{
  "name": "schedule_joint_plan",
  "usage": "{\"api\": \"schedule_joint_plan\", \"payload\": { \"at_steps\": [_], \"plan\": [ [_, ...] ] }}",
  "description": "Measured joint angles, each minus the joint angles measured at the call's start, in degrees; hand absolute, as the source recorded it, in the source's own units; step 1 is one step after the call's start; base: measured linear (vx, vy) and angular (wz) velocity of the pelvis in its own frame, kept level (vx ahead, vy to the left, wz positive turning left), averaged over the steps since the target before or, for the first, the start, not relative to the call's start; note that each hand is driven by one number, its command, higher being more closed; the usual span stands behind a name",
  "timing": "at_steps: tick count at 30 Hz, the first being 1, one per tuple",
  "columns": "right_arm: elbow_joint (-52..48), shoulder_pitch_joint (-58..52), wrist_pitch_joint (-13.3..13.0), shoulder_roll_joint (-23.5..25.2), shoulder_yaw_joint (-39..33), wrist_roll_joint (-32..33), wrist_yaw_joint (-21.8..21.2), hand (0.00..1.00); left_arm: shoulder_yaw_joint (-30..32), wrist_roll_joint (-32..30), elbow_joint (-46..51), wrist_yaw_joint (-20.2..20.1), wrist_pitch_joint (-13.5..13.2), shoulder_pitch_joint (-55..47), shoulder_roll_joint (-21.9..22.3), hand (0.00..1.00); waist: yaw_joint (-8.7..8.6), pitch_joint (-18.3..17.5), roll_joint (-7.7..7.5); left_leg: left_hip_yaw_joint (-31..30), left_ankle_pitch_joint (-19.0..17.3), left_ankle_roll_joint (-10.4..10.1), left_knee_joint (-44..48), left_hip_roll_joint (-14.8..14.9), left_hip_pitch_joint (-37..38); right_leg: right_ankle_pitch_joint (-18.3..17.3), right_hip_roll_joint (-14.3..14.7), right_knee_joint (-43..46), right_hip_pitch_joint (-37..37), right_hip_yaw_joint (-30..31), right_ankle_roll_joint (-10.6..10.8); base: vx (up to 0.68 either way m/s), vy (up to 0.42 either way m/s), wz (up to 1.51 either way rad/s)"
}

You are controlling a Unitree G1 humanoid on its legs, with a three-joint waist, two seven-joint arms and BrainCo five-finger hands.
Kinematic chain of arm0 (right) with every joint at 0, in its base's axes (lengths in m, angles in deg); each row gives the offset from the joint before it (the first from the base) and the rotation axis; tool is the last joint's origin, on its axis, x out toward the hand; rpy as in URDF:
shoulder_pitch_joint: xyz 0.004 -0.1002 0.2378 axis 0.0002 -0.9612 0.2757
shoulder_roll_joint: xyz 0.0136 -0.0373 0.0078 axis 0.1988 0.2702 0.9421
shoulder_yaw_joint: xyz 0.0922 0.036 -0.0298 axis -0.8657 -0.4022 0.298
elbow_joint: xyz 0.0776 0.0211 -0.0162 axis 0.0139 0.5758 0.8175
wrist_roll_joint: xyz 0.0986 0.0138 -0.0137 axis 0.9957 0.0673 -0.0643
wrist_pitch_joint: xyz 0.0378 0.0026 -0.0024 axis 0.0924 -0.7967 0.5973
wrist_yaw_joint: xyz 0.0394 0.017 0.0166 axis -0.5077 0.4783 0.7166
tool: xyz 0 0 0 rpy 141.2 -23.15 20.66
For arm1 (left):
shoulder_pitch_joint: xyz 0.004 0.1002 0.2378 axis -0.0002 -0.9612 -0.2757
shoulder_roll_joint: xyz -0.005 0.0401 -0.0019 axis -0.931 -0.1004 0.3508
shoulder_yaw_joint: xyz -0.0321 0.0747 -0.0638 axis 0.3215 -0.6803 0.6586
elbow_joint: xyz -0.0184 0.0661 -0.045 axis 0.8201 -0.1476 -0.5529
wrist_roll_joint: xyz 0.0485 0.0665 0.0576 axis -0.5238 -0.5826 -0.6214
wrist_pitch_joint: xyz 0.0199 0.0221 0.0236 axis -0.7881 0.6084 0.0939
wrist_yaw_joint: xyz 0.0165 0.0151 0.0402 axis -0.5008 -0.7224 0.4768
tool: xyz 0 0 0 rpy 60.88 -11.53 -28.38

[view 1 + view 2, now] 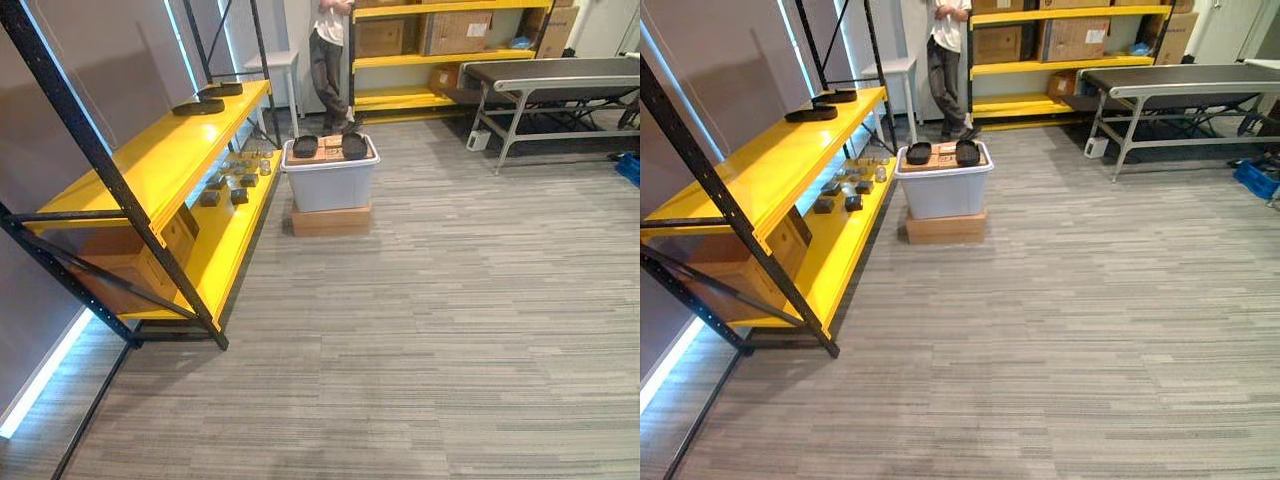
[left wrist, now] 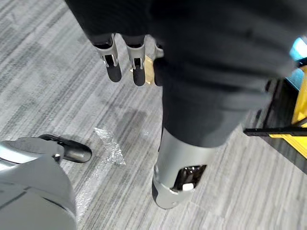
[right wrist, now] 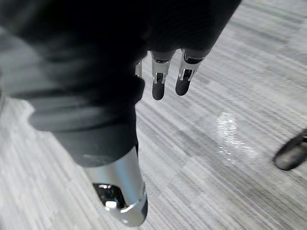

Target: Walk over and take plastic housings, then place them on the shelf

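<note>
Grey striped carpet (image 1: 450,330) covered the whole floor. Along the left ran a yellow shelf (image 1: 150,150) in a black frame, with an upper board and a lower one. Against the far wall stood a second yellow rack (image 1: 440,58) loaded with cardboard cartons, and to its right a dark-topped bench (image 1: 560,72) on metal legs. A person (image 1: 327,60) stood at the far rack's left end. Just beside the far end of the left shelf, a pale plastic tub (image 1: 330,182) sat on a flat cardboard box (image 1: 330,221). A larger cardboard box (image 1: 130,255) rested on the near part of the lower board. Two black plastic housings (image 1: 306,146) lay side by side on top of the tub, left and right of each other. Two more flat black housings (image 1: 198,105) lay at the far end of the upper board. A cluster of small parts (image 1: 235,180) was scattered on the lower board's far half. The left hand (image 2: 138,64) hung over the carpet with fingers straight and slack, holding nothing; the right hand (image 3: 158,79) hung likewise, empty.
</note>
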Motion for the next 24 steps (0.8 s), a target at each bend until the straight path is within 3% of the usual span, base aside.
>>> {"api": "schedule_joint_plan", "payload": {
  "at_steps": [14, 24],
  "plan": [
    [0.71, 0.24, -0.01, 1.91, 1.11, -0.27, -0.01, 0.0, 0.03, -1.13, 0.04, 0.07, -0.48, -0.66, -0.04, 0.0, 0.11, -0.82, -0.51, 1.92, -0.01, 0.0, -1.26, 0.63, 0.86, 0.13, 0.81, -0.08, -0.57, 1.9, -0.09, 0.0, -0.005, -0.07],
    [2.0, 0.92, 0.0, 5.19, 6.8, -0.26, 0.34, 0.0, -1.6, -1.13, 0.1, 0.4, -0.71, 0.53, -0.03, 0.0, 0.71, -0.29, -1.62, 1.95, -0.63, 0.67, 0.12, 0.64, -2.13, 0.32, 0.98, -0.07, -3.54, 2.82, -0.31, -0.02, -0.003, -0.03]
  ]
}}
